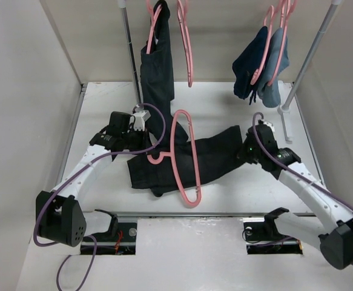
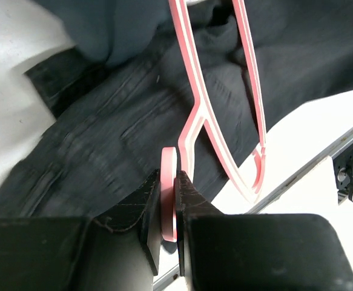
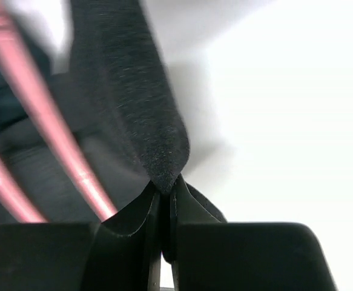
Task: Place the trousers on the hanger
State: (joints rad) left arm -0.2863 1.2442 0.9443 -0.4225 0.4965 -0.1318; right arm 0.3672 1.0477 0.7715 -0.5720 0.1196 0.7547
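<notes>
Left gripper clamps the hanger; right gripper pinches the trousers.

top: overhead-rear, facing down | wrists: close behind own fingers | shared: trousers, hanger

No words, numbers, brand marks or signs can be read in any of the three views. Every surface shown is either plain or too blurred to make out any lettering
</notes>
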